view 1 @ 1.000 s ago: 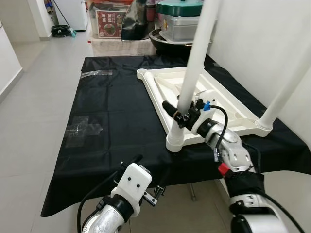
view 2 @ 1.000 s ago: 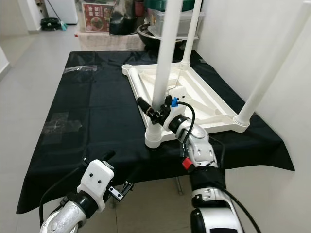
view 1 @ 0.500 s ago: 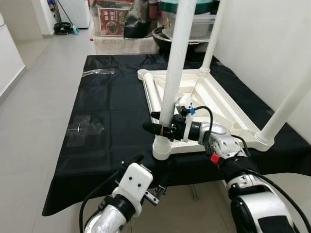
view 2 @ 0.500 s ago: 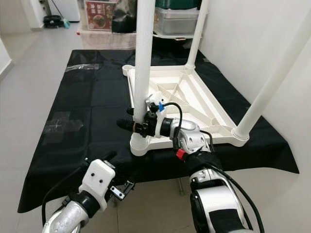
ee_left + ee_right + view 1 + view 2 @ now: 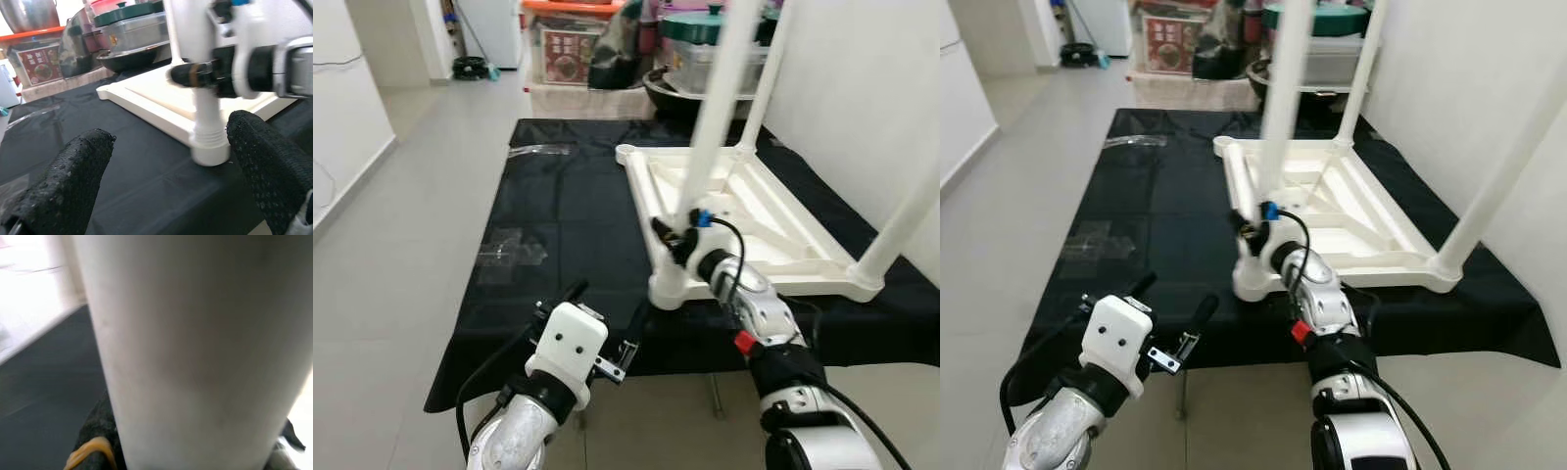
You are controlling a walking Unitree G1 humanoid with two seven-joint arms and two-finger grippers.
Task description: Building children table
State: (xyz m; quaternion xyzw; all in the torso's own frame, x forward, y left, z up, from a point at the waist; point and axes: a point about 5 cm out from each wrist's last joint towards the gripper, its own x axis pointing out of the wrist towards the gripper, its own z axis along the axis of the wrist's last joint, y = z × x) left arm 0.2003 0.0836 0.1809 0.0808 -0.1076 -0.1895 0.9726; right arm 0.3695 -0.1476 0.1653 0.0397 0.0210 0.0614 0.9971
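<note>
Black cloth (image 5: pixel 568 211) spread over a table as a work surface, with the white children's tabletop (image 5: pixel 773 230) lying upside down toward its far right corner, ribbed underside up, one edge close to the right-hand wall. Three white legs standing up from it: one at the far corner (image 5: pixel 766 69), one at the near right corner (image 5: pixel 901 220), and the near-left leg (image 5: pixel 720 108), seated in its round socket (image 5: pixel 668 291) at the tabletop corner closest to the cloth's front edge. Right gripper (image 5: pixel 672 239) clenched around that near-left leg just above the socket, black fingers wrapped on the tube; in the right wrist view, the leg (image 5: pixel 195 347) pressed right against the camera. Left gripper (image 5: pixel 607 315) released and spread wide, hovering off the front edge of the cloth, holding nothing; in the left wrist view, fingertips (image 5: pixel 78 166) framing the socket from a short way off. Step in hand, by the look of it: seating or tightening this leg. Best done by keeping the tube square to the tabletop, pressing or twisting along its own axis rather than sideways, and bracing the tabletop rim with the free left gripper to stop the tabletop sliding on the cloth. Worth checking that the leg's collar sits flush all round the socket before letting go.
</note>
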